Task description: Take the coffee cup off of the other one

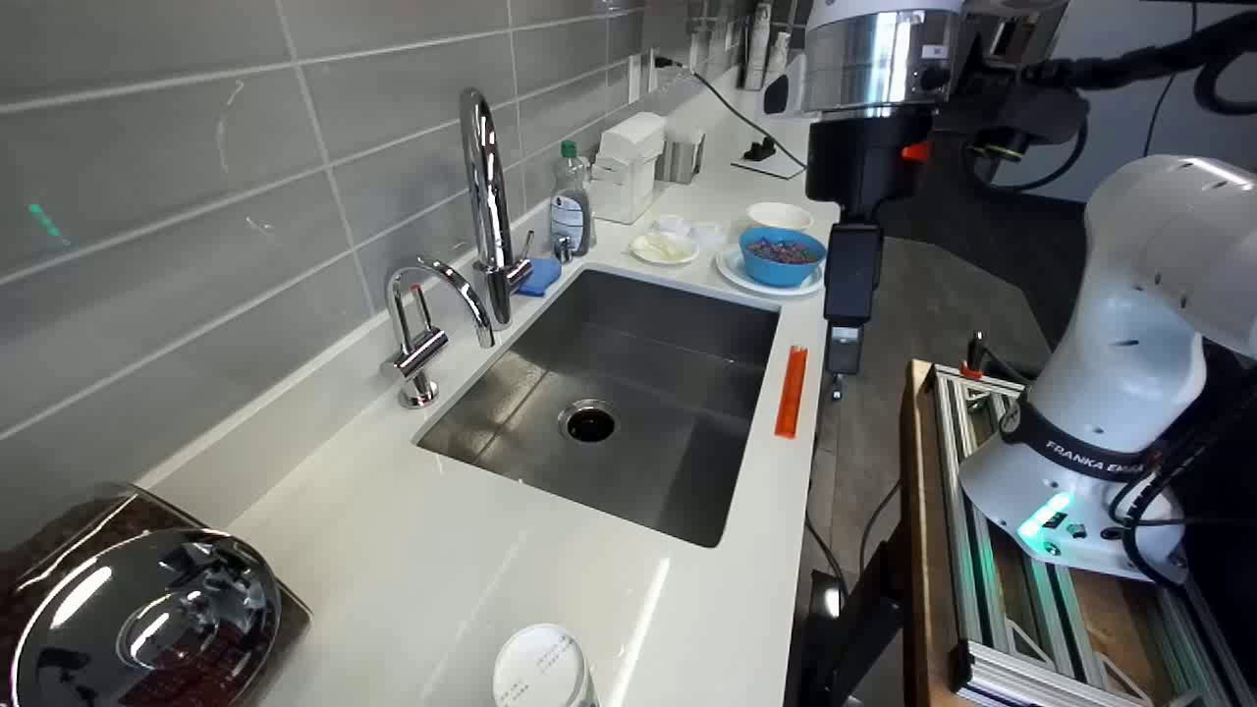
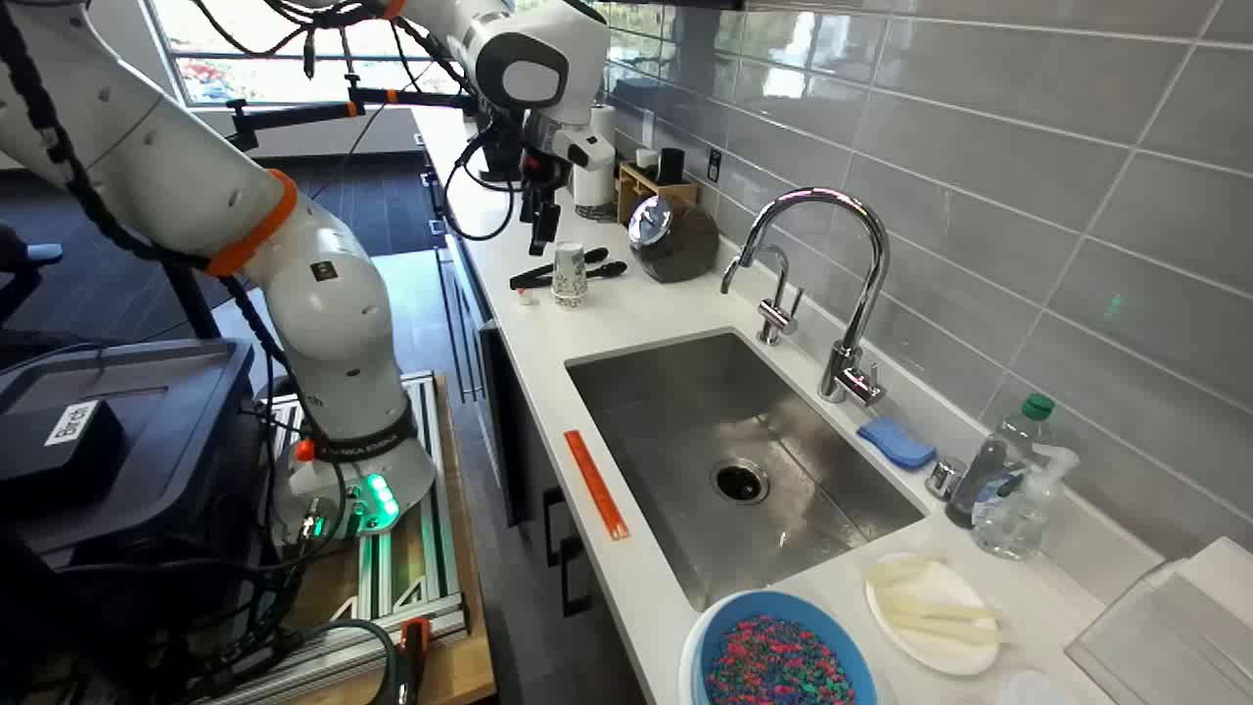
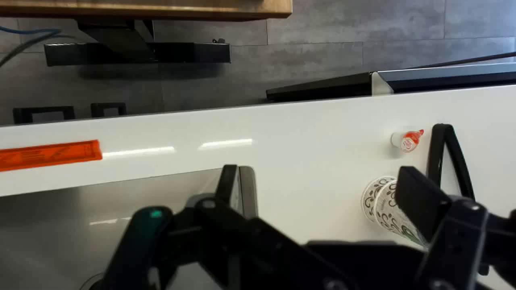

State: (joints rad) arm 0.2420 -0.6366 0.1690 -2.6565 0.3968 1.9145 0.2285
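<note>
A tapered white paper cup, printed with dark curls and a touch of green, is seen upside down over a like white paper cup, of which only a patterned band at the rim is exposed. The upper cup's round, flat base is turned upward, its wide mouth downward, and its long axis is set upright. Both cups are carried by the glossy white worktop, just beside black tongs and past one end of the rectangular brushed-metal sink. The black tool is suspended above the worktop with its fingers spread wide. The cups are placed lower than the tool and apart from it; in the wrist view they are partly covered by one finger.
</note>
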